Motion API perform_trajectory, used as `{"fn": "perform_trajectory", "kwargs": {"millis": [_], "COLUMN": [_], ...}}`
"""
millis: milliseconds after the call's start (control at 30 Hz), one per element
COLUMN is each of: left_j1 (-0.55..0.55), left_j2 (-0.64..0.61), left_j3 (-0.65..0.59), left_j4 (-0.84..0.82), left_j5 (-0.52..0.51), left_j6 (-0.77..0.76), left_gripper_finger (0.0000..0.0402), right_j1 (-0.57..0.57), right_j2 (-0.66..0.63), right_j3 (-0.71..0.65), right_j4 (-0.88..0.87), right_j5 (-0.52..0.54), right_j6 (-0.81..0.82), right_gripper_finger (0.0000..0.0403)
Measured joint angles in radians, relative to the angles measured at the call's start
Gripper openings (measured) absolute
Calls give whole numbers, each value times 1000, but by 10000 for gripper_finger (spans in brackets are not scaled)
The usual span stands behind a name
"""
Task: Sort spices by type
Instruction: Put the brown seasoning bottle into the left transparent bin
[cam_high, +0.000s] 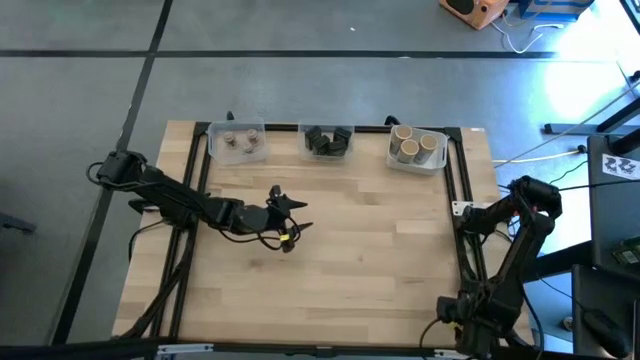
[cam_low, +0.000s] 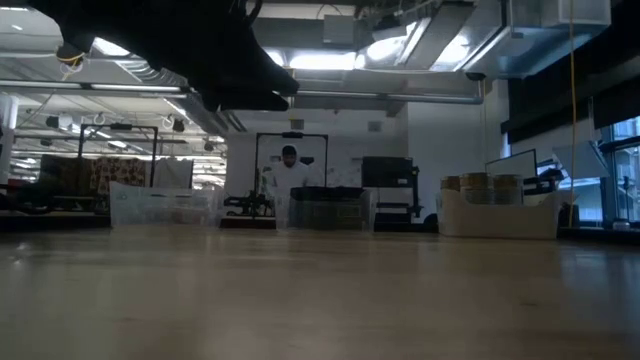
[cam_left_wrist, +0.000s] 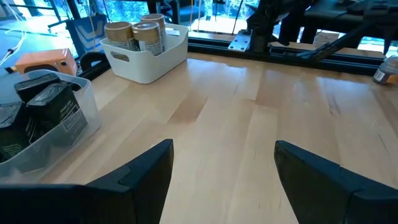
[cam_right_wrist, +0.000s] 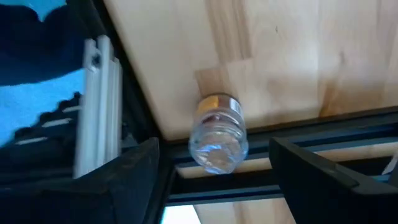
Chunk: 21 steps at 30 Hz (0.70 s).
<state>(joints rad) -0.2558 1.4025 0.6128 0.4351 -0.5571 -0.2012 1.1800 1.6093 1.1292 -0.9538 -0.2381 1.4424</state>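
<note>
Nearly sorted: all spices (cam_high: 326, 141) but one jar binned at 12 o'clock | left end effector (cam_high: 287, 206) wide, empty | right end effector (cam_right_wrist: 214, 158) wide, empty | retraction kept clear of tubs (cam_high: 416, 161).

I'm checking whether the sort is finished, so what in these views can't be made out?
- Left tub: the high view shows its small round jars too small to count; the low view shows only a pale blur.
- Middle tub: cut off by the left wrist view's edge, so some dark blocks are hidden.
- Clear jar at the table edge: contents unreadable in the right wrist view.

Round jars (cam_high: 239, 141) too small to tell apart
</note>
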Motion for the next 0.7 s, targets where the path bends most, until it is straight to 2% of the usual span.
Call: {"fn": "perform_trajectory", "kwargs": {"millis": [433, 600, 700], "left_j1": [0, 0, 0], "left_j2": [0, 0, 0], "left_j3": [0, 0, 0], "left_j4": [-6, -6, -6], "left_j5": [0, 0, 0], "left_j6": [8, 7, 7], "left_gripper_finger": [263, 263, 263], "right_j1": [31, 29, 29], "right_j2": [8, 66, 92], "right_j3": [-134, -150, -151], "right_j4": [169, 202, 236], "right_j5": [-24, -108, -128], "right_j6": [1, -54, -72], "right_gripper_finger": [303, 302, 289]}}
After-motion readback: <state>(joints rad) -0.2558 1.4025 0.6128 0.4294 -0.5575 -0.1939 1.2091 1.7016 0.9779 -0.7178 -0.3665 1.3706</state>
